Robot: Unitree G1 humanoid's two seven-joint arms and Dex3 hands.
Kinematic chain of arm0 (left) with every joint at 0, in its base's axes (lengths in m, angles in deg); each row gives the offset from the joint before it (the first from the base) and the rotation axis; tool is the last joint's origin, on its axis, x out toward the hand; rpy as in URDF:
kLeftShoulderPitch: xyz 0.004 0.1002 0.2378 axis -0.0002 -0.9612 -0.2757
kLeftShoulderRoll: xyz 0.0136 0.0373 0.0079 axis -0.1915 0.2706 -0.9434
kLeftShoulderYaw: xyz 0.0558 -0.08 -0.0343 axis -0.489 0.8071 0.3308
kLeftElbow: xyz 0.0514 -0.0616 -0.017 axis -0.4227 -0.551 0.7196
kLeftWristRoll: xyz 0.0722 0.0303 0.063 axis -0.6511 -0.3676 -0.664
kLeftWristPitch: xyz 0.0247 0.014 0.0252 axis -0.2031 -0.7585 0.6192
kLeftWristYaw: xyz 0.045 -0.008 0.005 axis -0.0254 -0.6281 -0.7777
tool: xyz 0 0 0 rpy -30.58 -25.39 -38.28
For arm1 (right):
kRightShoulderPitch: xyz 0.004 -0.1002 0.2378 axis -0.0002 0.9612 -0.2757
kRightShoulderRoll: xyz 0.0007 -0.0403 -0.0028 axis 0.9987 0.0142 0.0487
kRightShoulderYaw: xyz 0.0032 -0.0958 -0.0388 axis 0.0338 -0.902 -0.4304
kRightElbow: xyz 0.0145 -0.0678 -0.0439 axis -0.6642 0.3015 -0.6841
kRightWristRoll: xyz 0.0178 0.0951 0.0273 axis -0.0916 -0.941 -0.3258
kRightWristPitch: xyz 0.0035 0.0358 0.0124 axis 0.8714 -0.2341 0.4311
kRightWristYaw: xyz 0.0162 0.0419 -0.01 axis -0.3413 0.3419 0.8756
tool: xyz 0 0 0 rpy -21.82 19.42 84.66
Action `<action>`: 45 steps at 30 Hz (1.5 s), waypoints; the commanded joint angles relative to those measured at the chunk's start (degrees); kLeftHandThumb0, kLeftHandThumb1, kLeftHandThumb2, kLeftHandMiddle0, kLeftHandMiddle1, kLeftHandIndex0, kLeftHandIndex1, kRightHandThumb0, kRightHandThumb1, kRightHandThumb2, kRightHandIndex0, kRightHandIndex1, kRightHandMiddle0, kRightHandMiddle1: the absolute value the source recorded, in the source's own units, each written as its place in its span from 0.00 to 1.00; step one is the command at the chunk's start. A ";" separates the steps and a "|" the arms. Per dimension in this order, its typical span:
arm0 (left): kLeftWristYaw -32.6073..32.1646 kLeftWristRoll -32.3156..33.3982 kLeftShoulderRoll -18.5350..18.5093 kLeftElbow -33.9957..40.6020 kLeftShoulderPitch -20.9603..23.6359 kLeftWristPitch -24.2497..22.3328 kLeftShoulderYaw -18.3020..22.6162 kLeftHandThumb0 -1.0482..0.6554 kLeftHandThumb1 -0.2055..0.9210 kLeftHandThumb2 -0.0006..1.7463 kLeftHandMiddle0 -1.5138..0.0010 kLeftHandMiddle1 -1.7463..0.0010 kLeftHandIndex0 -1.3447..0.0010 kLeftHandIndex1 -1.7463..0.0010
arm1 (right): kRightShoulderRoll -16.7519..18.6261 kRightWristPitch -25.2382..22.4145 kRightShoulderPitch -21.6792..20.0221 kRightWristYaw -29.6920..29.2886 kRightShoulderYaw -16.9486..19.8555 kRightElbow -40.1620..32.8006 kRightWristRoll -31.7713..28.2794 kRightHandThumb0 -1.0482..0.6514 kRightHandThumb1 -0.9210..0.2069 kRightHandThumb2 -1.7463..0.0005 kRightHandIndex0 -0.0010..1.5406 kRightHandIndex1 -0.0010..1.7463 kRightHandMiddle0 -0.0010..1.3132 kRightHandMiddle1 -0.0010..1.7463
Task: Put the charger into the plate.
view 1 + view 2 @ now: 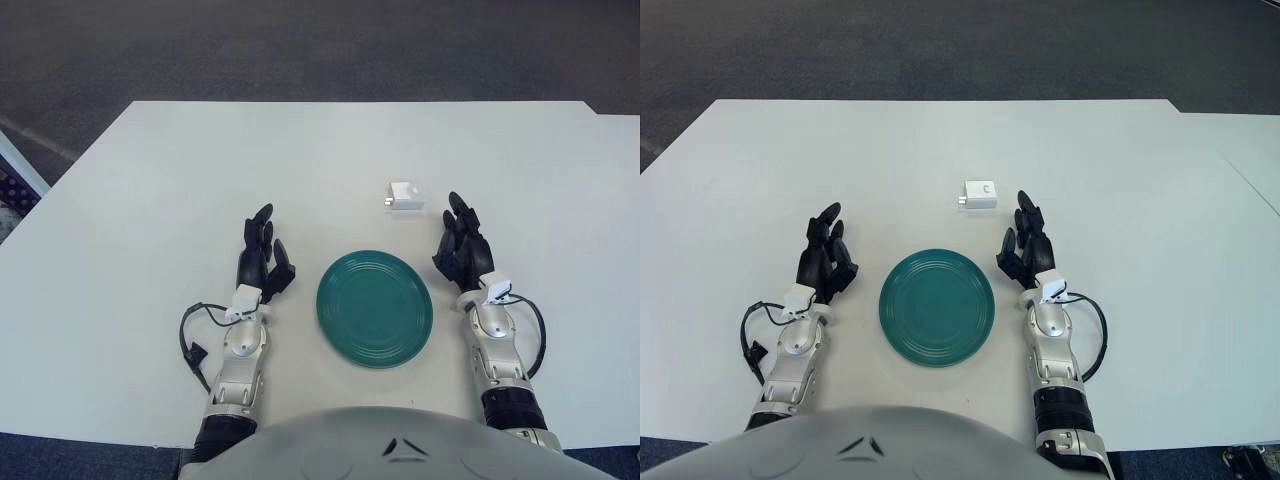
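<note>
A small white charger (404, 196) lies on the white table, just beyond the far right rim of a round teal plate (375, 307). The plate is empty and sits near the table's front edge between my hands. My right hand (461, 245) hovers above the table right of the plate, fingers extended and holding nothing, a short way in front of and to the right of the charger. My left hand (262, 254) hovers above the table left of the plate, fingers relaxed and empty.
The white table (200, 180) spans the view, with dark carpet beyond its far edge. A second table's edge shows at far right (1250, 150). Cables loop at both wrists.
</note>
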State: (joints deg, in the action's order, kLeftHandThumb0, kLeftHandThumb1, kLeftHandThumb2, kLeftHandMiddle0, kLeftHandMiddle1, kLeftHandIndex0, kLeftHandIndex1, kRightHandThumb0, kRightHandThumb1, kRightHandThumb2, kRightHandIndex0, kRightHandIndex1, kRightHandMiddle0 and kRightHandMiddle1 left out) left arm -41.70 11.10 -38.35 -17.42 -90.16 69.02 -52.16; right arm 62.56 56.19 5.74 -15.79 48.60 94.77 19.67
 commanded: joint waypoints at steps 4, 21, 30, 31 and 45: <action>0.36 0.44 0.15 -1.54 0.29 0.38 -0.33 0.03 1.00 0.54 0.81 1.00 1.00 0.57 | 0.16 -3.89 1.27 -0.30 0.20 0.18 -0.69 0.13 0.00 0.45 0.03 0.00 0.00 0.09; 0.84 1.79 0.06 -1.94 1.35 0.19 0.12 0.05 1.00 0.53 0.81 1.00 1.00 0.57 | 0.73 -5.59 0.80 -1.72 -0.09 -0.15 0.17 0.13 0.00 0.46 0.05 0.01 0.00 0.13; 1.07 1.78 -0.17 -1.79 1.87 -0.77 0.10 0.06 1.00 0.53 0.81 1.00 1.00 0.57 | 0.42 -4.45 -0.28 -1.27 -0.11 1.45 -0.28 0.13 0.00 0.46 0.05 0.00 0.00 0.13; 1.09 1.80 -0.21 -1.81 1.94 -0.81 0.10 0.06 1.00 0.53 0.81 1.00 1.00 0.57 | 0.48 -4.40 -0.37 -1.26 -0.10 1.54 -0.34 0.13 0.00 0.46 0.05 0.00 0.00 0.13; 2.48 3.53 -0.63 -5.16 4.69 0.72 0.81 0.06 1.00 0.54 0.82 1.00 1.00 0.58 | -0.76 -5.11 -2.39 -1.27 1.26 2.21 -0.99 0.15 0.00 0.48 0.07 0.01 0.00 0.17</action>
State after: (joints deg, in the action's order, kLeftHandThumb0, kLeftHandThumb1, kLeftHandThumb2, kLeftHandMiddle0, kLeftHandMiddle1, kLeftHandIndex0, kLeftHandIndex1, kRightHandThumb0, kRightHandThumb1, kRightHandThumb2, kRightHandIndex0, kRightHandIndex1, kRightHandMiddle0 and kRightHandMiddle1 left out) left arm -39.77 14.27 -38.58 -21.05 -86.25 69.42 -51.69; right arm 62.73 53.35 3.18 -17.34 48.94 95.59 19.73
